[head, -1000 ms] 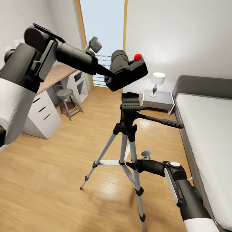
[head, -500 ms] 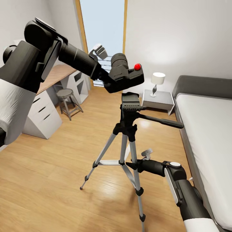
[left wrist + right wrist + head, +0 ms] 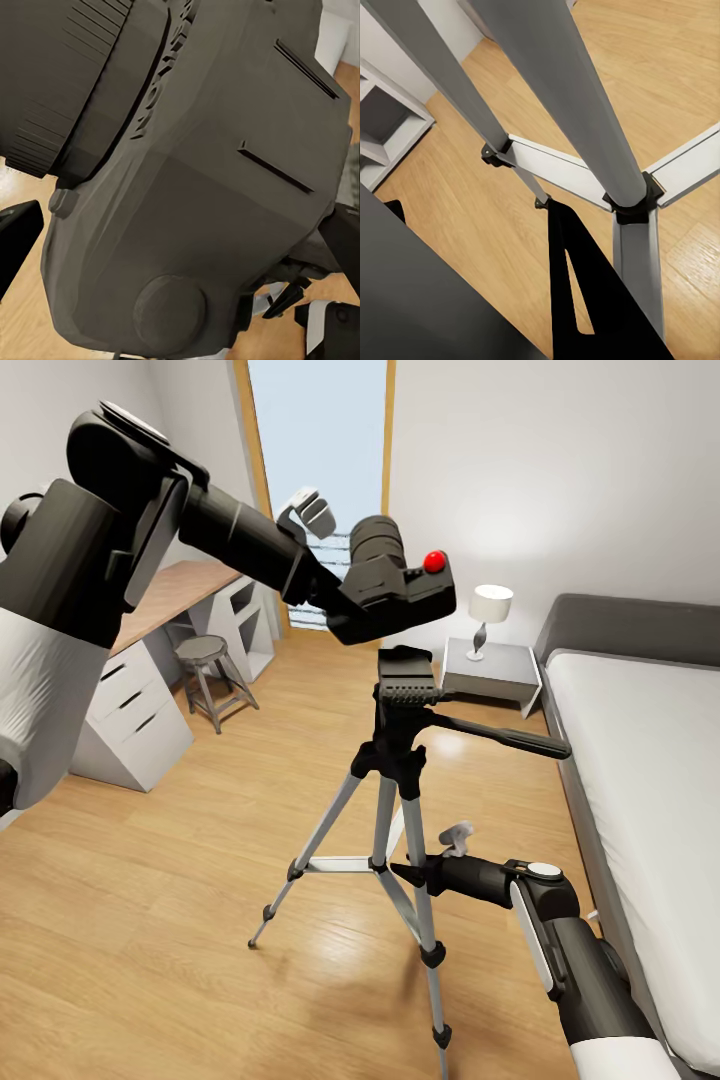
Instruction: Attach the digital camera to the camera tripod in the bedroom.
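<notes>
Left gripper [image 3: 325,588] clenched on digital camera [image 3: 390,588], held in air just above black head of camera tripod [image 3: 400,760], not touching; camera's red button [image 3: 434,561] up, lens toward window [image 3: 318,480] at 12 o'clock. Right gripper [image 3: 412,874] low against tripod leg; cannot tell jaw state. Stool [image 3: 208,678] at 9 o'clock, bed [image 3: 650,780] at 3 o'clock.
</notes>
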Tool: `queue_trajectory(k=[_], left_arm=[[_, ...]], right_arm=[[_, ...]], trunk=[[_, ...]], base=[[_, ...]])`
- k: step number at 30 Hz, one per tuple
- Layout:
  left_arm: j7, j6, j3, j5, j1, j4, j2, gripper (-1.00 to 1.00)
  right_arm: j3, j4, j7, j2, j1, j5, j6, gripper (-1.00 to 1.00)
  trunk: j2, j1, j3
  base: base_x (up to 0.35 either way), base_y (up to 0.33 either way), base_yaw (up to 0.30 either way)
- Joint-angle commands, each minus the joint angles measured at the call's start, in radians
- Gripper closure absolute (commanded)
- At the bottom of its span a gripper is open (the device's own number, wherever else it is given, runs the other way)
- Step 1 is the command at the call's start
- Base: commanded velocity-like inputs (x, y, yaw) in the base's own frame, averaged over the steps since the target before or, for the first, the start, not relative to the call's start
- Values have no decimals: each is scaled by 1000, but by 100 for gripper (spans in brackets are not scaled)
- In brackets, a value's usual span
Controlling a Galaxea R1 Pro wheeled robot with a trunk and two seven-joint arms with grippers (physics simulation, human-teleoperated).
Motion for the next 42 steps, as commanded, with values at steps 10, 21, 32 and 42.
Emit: queue_trajectory(k=[10,21,32,42], left_arm=[[-13,12,-6,103,-2,-24,5,100],[-17,13,-14,181,-2,-28,13,100],[-15,13,-13,183,-2,-26,13,100],[-16,14,-24,189,-2,-26,21,100]], right_arm=[[-3,52,8,0,-1,60,-10,100],[-3,51,8,0,-1,60,-11,100],[-3,51,8,0,-1,60,-11,100],[-1,52,8,0,-1,60,-11,100]], trunk=[[-2,1,-2],[-2,1,-2],[-2,1,-2],[-2,1,-2]], base=[[0,0,0],[0,0,0],[0,0,0],[0,0,0]])
